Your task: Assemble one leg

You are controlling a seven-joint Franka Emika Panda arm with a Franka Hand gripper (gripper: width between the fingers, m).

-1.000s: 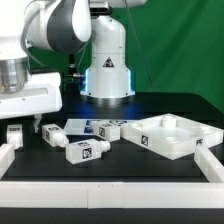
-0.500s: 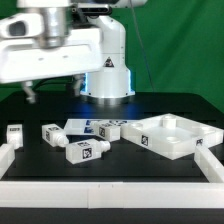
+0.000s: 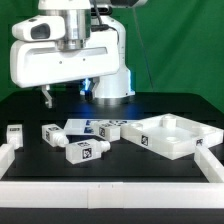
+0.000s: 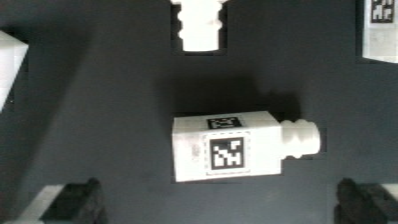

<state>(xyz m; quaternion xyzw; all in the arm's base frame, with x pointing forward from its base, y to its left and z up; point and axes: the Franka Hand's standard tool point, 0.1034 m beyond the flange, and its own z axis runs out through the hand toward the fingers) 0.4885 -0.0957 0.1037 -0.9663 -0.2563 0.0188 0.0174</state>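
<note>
Several white legs with black-and-white tags lie on the black table: one [image 3: 14,133] at the exterior view's left, one [image 3: 52,135], one [image 3: 85,150] nearer the front, and one [image 3: 110,128] by the marker board. My gripper [image 3: 65,93] hangs open and empty, high above the legs at left-centre. In the wrist view, one tagged leg [image 4: 231,148] with a round peg lies on its side between and ahead of my dark fingertips [image 4: 71,200], apart from them. A second leg [image 4: 201,25] lies farther off. My gripper [image 4: 217,205] holds nothing.
The large flat white square panel [image 3: 170,138] with a raised rim lies at the exterior view's right. The marker board [image 3: 88,126] lies flat at centre. Low white rails [image 3: 110,190] border the table's front and sides. The robot base [image 3: 108,75] stands behind.
The hand has moved from the exterior view's left toward the centre and risen. The legs and panel have not moved.
</note>
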